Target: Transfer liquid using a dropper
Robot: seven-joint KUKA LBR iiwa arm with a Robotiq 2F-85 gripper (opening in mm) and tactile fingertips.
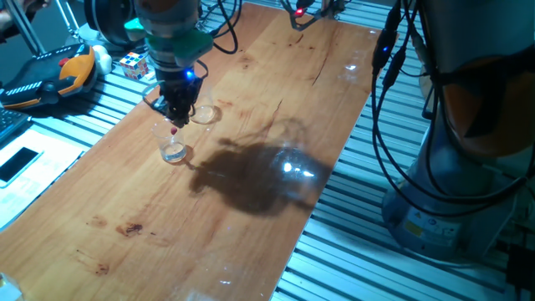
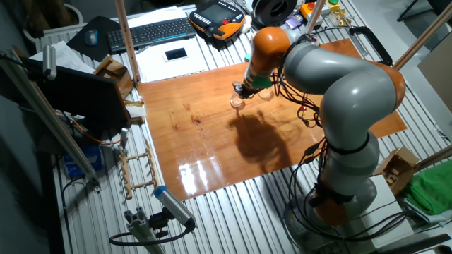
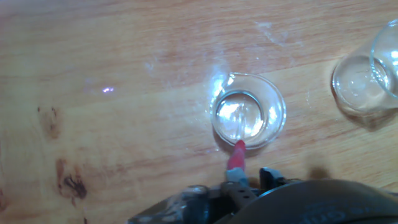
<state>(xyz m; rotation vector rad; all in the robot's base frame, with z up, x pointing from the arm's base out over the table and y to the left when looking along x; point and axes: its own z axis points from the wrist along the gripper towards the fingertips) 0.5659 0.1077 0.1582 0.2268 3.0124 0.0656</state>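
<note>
A small clear glass cup point(image 1: 173, 150) stands upright on the wooden table point(image 1: 251, 226), left of its middle. My gripper point(image 1: 174, 119) hangs straight above it, shut on the dropper point(image 1: 174, 131). In the hand view the dropper's red bulb point(image 3: 236, 155) sticks out from my gripper point(image 3: 245, 180), and its thin clear tube reaches over the cup's rim point(image 3: 249, 115). A pale glint of liquid point(image 3: 239, 119) shows at the cup's bottom. The other fixed view shows my gripper point(image 2: 240, 91) over the same cup point(image 2: 237, 105). How deep the tip sits is not visible.
A second clear glass cup stands just behind the cup, and is seen at the right edge in the hand view as glassware point(image 3: 367, 74). Off the table's left side lie a colour cube point(image 1: 134, 64) and an orange-black pendant point(image 1: 50, 75). Cables hang at the right.
</note>
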